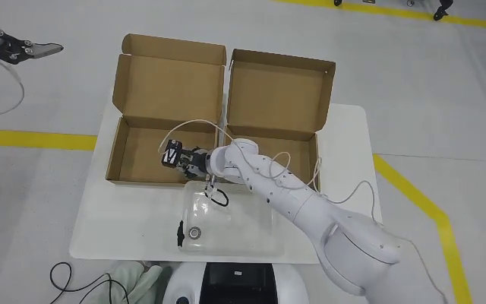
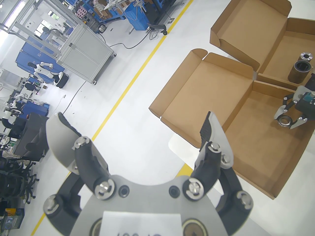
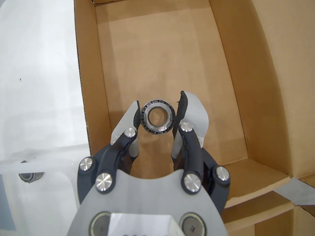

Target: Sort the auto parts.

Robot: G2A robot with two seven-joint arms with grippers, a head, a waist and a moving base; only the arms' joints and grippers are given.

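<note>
So starting far left, the left gripper [image 2: 134, 117] hangs out over the floor, well off the table [image 1: 342, 152]; its fingers are spread wide and there's nothing between them

Next over is the left box [image 1: 140, 148], a cardboard one with its lid flap standing open at the back; the right gripper [image 3: 158, 104] is down inside it, near the front wall; its two fingers are closed in on a bearing [image 3: 157, 117], one pad pressed on each side of the outer ring, so you look straight through the bore from the right wrist view; the rest of that box floor is bare cardboard

In front of the boxes, on the robot's side of the table, sits a clear plastic container [image 1: 243, 228]; a second bearing [image 1: 196, 233] lies in it toward its left end

Then the right box [image 1: 277, 95], same type, lid flap open too, butted right up against the left one; from the left wrist view there's a dark cylinder [image 2: 299, 72] standing upright in it with a smaller metal cylinder [image 2: 306, 56] just behind, also upright; can't tell if those two are touching

The right arm stretches across from the robot's right side, over the front of the right box, to get into the left one
</note>
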